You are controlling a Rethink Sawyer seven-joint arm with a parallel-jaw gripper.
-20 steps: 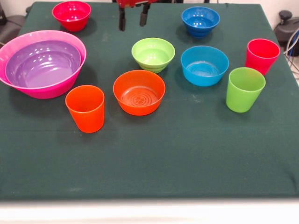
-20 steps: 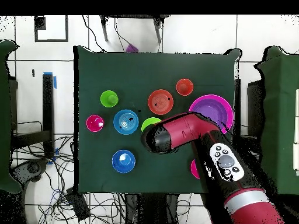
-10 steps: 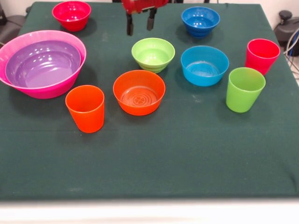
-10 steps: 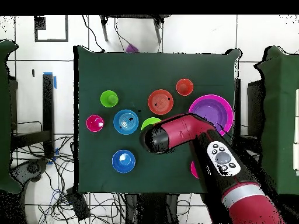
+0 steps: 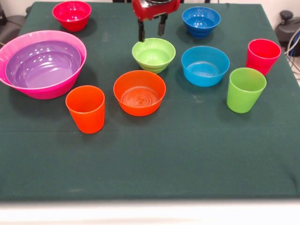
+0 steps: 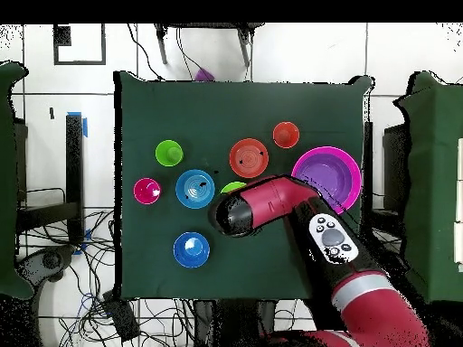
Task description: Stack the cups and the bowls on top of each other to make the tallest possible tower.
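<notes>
Gripper (image 5: 150, 33) hangs over the lime green bowl's (image 5: 153, 55) far rim, fingers (image 5: 140, 33) apart and empty. Purple bowl (image 5: 42, 63) sits nested inside the pink bowl (image 5: 44, 89) (at the table's (image 5: 150, 164) side edge); every other piece stands separate.

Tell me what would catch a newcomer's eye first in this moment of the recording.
Probably the huge pink bowl at the left edge of the front view, with the purple bowl already nested inside it. Next, the red arm's tool, open, hanging just above the far rim of the lime green bowl mid-table. The other bowls and three cups stand scattered singly on the green cloth.
</notes>
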